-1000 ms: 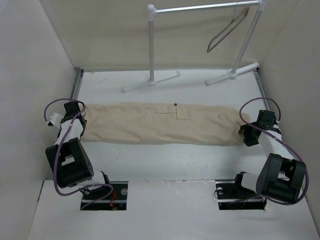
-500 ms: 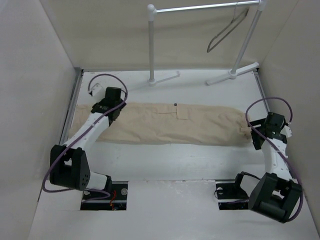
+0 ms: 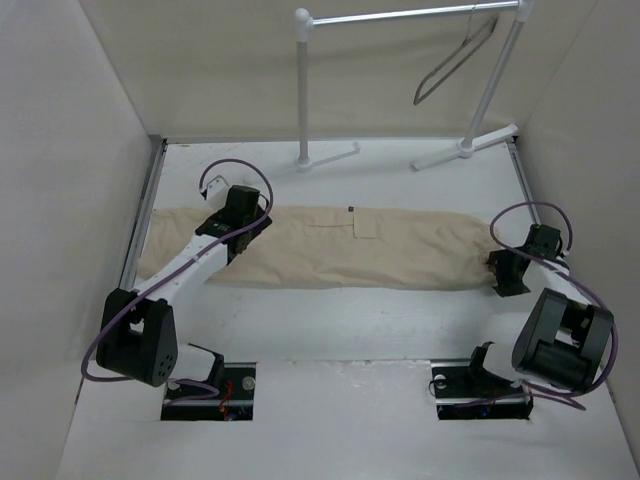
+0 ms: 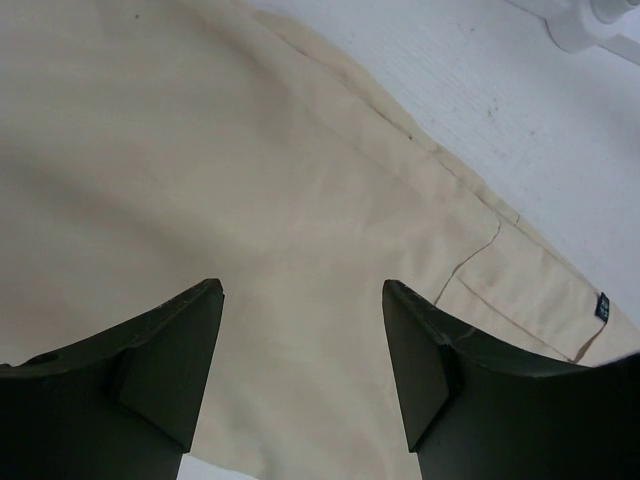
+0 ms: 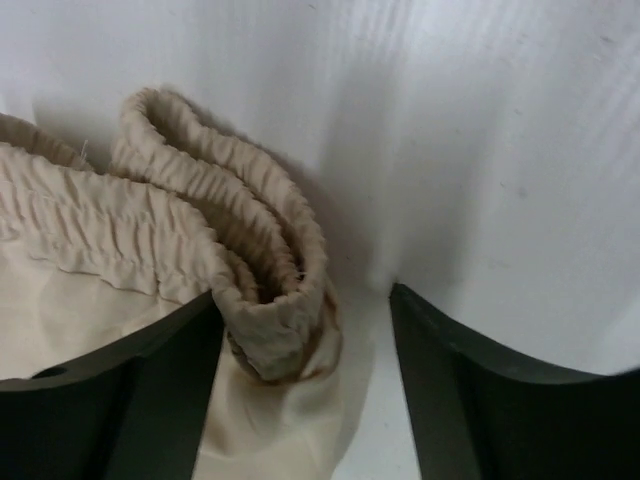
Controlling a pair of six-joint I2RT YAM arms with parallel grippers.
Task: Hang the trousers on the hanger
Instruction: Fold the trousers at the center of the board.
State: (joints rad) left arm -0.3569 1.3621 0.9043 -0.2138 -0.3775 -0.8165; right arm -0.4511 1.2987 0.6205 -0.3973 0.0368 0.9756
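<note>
The beige trousers lie flat and stretched left to right across the table. The grey wire hanger hangs from the white rack rail at the back right. My left gripper is open over the left part of the trousers; in the left wrist view its fingers straddle smooth cloth near a pocket seam. My right gripper is open at the trousers' right end; in the right wrist view the gathered elastic waistband lies between its fingers, against the left one.
The white tubular clothes rack stands at the back, its feet on the table behind the trousers. White walls close in the left, right and back sides. Cables loop over both arms.
My left arm has swung from the trousers' left end to over the cloth further right. My right gripper moved out and back to the waistband end. The trousers stay flat.
</note>
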